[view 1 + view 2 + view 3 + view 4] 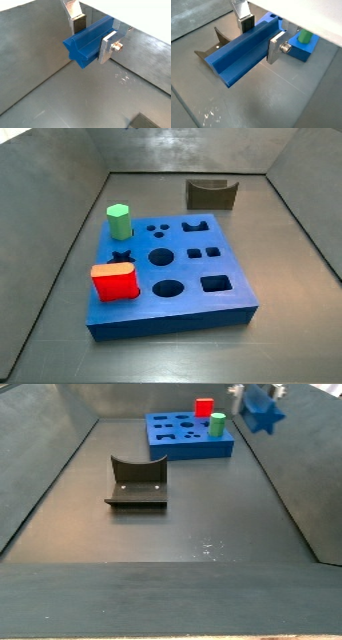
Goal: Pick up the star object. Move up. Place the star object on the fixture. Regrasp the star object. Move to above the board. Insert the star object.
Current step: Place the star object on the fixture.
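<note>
Gripper (93,36) pinching star object (88,42) between silver fingers (108,47), held aloft off floor, near bin's side wall in side view (258,409). I judge peg rigid, light, smooth plastic; ridged flanks give pads flat purchase. Fixture (136,483) mid-floor, open room around; board (171,268) carries green hexagonal peg (119,222), red block (115,282).

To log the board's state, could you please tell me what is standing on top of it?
On the board stand a green peg and red block. The gripper holds the star object elsewhere.
</note>
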